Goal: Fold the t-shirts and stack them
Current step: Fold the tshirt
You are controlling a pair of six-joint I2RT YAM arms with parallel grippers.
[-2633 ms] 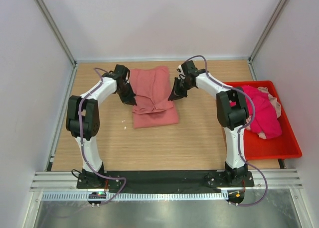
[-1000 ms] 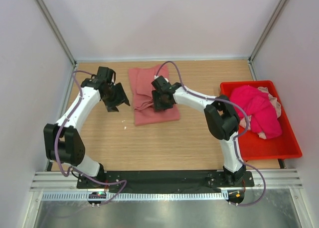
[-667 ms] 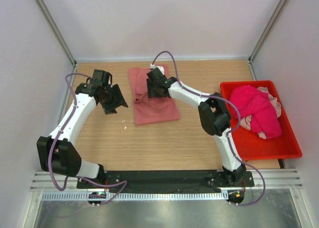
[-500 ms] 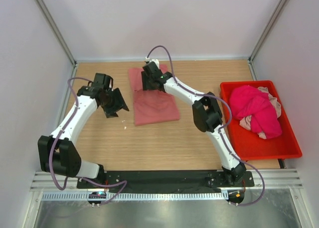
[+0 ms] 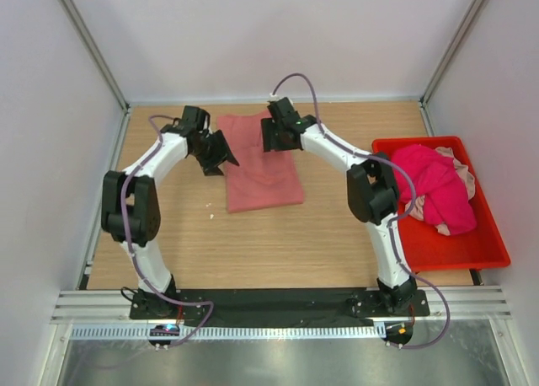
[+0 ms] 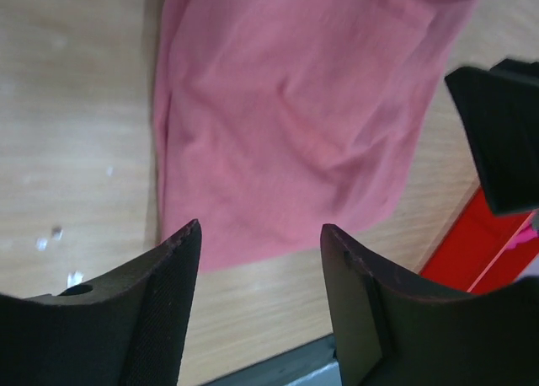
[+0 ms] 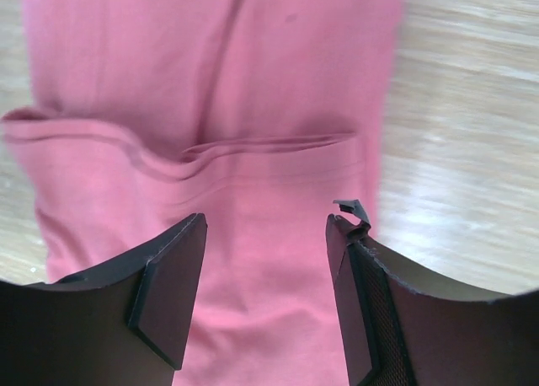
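**Both grippers open over folded salmon t-shirt**

The wooden table point(image 5: 320, 234) carries everything. A red bin point(image 5: 472, 253) sits at its right edge. It holds a crumpled bright magenta t-shirt point(image 5: 438, 192), with pale pink cloth point(image 5: 462, 160) showing at its far side.

The salmon t-shirt point(image 5: 265, 179) lies flat on the table, left of centre and towards the far side. It is folded into a long rectangle running near to far, well apart from the bin. The right wrist view shows a hem fold crossing the cloth from side to side.

The left gripper point(image 5: 221, 152) is at the shirt's left edge, jaws apart with nothing between them. Cloth and bare table show below it in the left wrist view. The right gripper point(image 5: 272, 140) is over the shirt's far end, jaws apart and empty, with cloth filling the gap. Neither gripper touches the fabric.
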